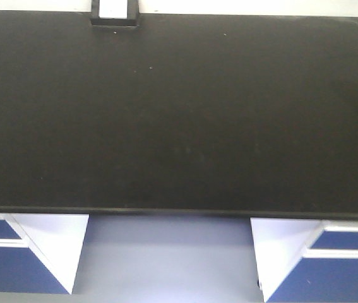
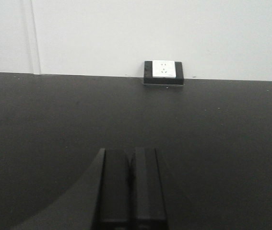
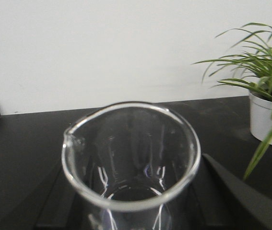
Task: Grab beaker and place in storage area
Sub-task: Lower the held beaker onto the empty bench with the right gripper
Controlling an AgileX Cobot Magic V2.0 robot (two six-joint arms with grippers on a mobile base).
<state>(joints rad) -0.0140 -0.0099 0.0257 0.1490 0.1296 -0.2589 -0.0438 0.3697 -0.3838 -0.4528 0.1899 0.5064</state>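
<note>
The beaker [image 3: 131,158], clear glass with its pouring lip to the left, fills the right wrist view. My right gripper [image 3: 132,201] is shut on it, a dark finger on each side of the glass. Behind it lies the storage area [image 3: 20,143], a matte-black benchtop. The front view shows that benchtop [image 1: 179,113] bare, with no arm or beaker in sight. In the left wrist view my left gripper [image 2: 131,155] is shut, fingers pressed together and holding nothing, above the black top [image 2: 222,124].
A black-framed white socket box [image 1: 114,12] [image 2: 163,73] sits at the bench's back edge against a white wall. A potted green plant in a white pot [image 3: 267,115] stands at the right. Blue-and-white cabinets [image 1: 21,252] flank a knee gap under the bench.
</note>
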